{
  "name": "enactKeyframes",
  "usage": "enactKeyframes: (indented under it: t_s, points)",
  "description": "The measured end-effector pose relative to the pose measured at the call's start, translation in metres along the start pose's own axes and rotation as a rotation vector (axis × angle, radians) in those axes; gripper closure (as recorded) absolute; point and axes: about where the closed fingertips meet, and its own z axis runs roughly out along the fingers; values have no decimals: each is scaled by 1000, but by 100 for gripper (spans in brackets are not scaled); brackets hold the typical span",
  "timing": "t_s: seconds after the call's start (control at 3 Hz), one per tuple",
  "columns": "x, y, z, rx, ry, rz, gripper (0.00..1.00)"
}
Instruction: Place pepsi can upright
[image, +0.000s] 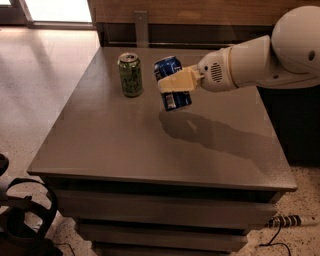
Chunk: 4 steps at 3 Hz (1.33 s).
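Pepsi can (167, 67) is hanging in the end effector (173, 84), whose pale fingers are clamping across its blue side, and it is leaning slightly with its silver top tipping leftward. It is hovering over the back middle of the grey desk (150, 150), seemingly clear of the surface and casting a shadow underneath. A green can (130, 75) is standing upright just beside it, not touching

Blue pepsi can (166, 67) — slightly tilted, aloft in hand (174, 84)
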Motion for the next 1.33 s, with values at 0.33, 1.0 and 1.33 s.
enactKeyframes:
  t_s: [0.33,1.0,1.33]
  points:
    - [-1,11,7,-40,-73,-96,100]
    - [14,15,16,-3,-167,-126,100]
    - [23,6,23,12,-182,-116,100]
